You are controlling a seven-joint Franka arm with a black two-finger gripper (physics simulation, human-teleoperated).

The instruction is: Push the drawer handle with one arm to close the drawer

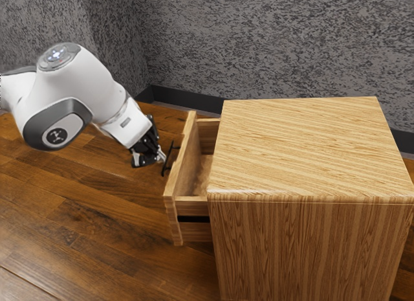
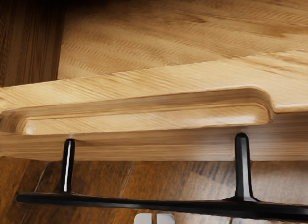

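Note:
In the exterior view my gripper (image 1: 161,156) is beside the black drawer handle (image 1: 167,164), on the side away from the cabinet; whether they touch I cannot tell. The wooden drawer (image 1: 184,160) stands partly out of the cabinet (image 1: 304,149), its inside visible from above. From the wrist view, the gripper (image 2: 154,218) has its two fingertips together with only a thin gap, nothing held between them. They lie just short of the handle's long bar (image 2: 139,204). Two black posts join that bar to the drawer front (image 2: 159,146), below its recessed top edge.
The cabinet's flat top overhangs the drawer opening in the exterior view. Brown wooden floor (image 1: 90,230) lies under the arm and around the drawer. A textured grey wall (image 1: 278,42) with a dark baseboard (image 1: 187,98) rises behind.

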